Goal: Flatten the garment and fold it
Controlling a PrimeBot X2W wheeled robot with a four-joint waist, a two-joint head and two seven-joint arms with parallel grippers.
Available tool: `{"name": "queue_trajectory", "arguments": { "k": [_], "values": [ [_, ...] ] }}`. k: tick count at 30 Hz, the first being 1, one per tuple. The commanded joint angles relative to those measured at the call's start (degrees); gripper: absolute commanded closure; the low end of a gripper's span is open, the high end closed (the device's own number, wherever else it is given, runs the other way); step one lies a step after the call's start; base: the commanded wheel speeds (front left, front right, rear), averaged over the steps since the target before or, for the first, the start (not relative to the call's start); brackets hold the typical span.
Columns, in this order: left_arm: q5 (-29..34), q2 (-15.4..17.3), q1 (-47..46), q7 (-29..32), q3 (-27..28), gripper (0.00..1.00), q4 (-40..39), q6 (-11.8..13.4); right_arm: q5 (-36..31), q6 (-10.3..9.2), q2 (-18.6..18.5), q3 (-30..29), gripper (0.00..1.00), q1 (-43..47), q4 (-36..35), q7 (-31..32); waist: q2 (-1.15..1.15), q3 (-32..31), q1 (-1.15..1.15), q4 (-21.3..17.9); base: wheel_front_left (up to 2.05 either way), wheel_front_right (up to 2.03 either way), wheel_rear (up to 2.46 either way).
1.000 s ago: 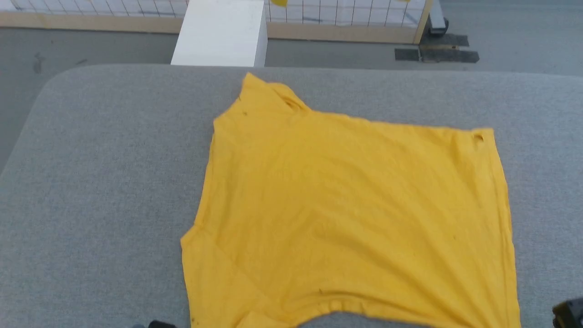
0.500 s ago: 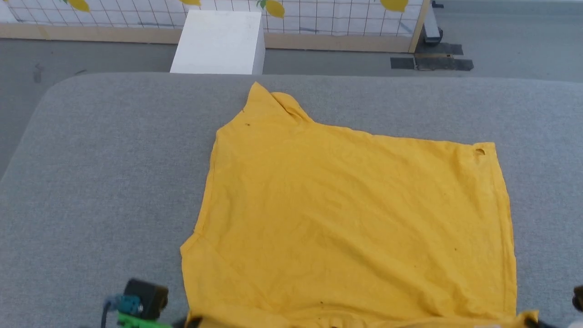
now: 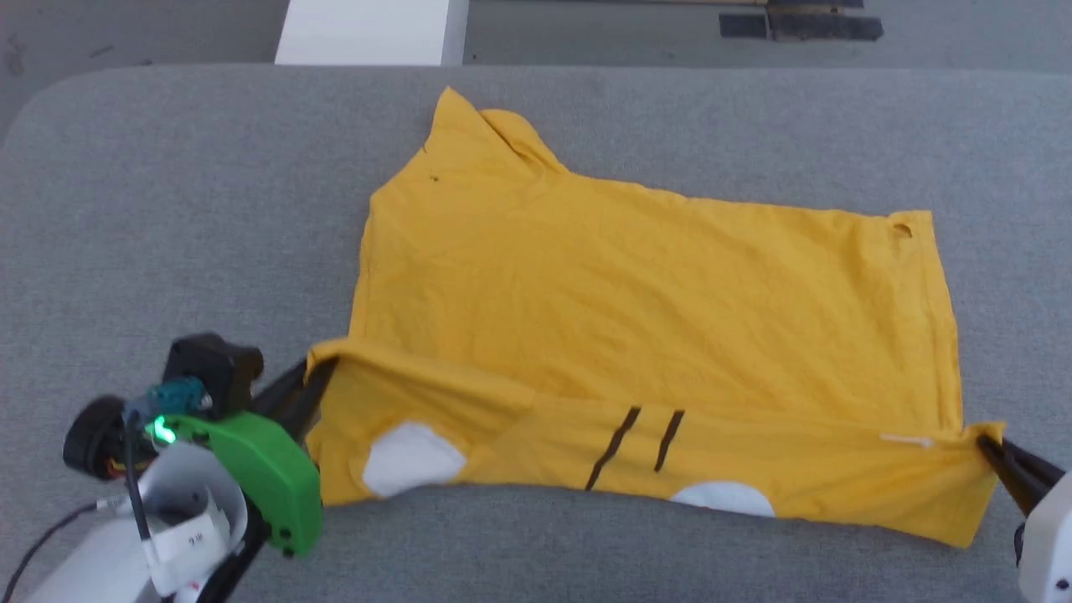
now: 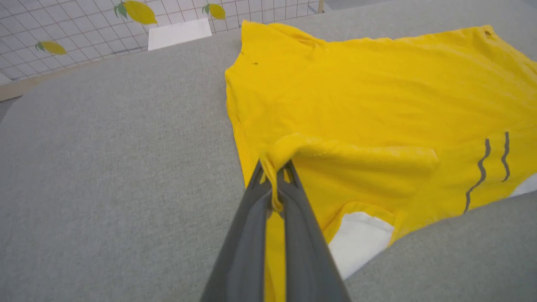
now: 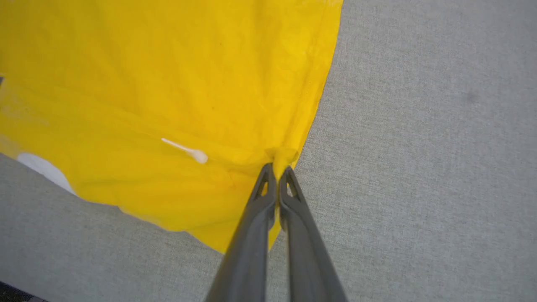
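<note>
The garment [image 3: 645, 293], a bright yellow T-shirt, lies spread on the grey padded table [image 3: 184, 209]. Its near edge is lifted and turned over toward the far side, showing two dark stripes [image 3: 636, 435] and white patches [image 3: 410, 456]. My left gripper [image 3: 322, 368] is shut on the near-left corner of the garment [image 4: 377, 96]; cloth bunches between its fingers [image 4: 275, 176]. At the near-right corner my right gripper [image 3: 988, 440] is shut on the garment [image 5: 168, 84], the fabric pinched at its fingertips [image 5: 277, 167].
A white box [image 3: 368, 33] stands on the floor beyond the table's far edge. Dark tape patches [image 3: 800, 25] mark the floor to the far right. A gridded panel with lemon prints [image 4: 84, 29] stands behind the table. Bare grey table surface lies to the left and right of the shirt.
Both grippers have come up from the near edge holding the shirt's near corners and carried that edge over toward the far side, exposing the printed side. The head camera has tilted down.
</note>
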Motion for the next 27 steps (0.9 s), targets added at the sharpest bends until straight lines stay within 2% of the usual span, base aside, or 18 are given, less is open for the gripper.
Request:
{"name": "queue_trajectory", "arguments": {
  "k": [1,17,25,26,27],
  "values": [
    [0.9,-0.9,-2.1,-0.9,0.5,1.00,0.9,-0.3,-0.5,-0.10,-0.3,0.3,1.00,-1.8,0.3,-0.6,0.00,1.9,0.00,-0.6,0.00,0.00,0.00],
    [3.0,-5.7,-11.3,-6.2,-0.6,1.00,14.5,-2.7,-1.7,-0.10,-2.0,6.7,1.00,-12.6,7.3,-2.8,0.00,6.2,0.00,-1.2,0.00,0.00,0.00],
    [4.5,-10.1,-13.8,-12.3,-2.2,1.00,25.1,-3.5,-1.2,-0.10,-1.8,10.1,1.00,-15.1,13.7,-4.4,0.00,6.4,0.00,-0.8,0.00,0.00,0.00],
    [4.4,-10.5,-14.0,-12.5,-2.5,0.91,26.3,-3.9,-1.2,-0.10,-1.9,10.4,1.00,-15.3,14.4,-4.4,0.00,6.4,0.00,-0.8,0.00,0.00,0.00],
    [4.2,-11.1,-14.2,-13.0,-2.7,0.61,27.7,-4.1,-1.1,-0.10,-2.0,10.7,0.82,-15.5,15.1,-4.6,0.00,6.3,0.00,-0.7,0.00,0.00,0.00]
  ]
}}
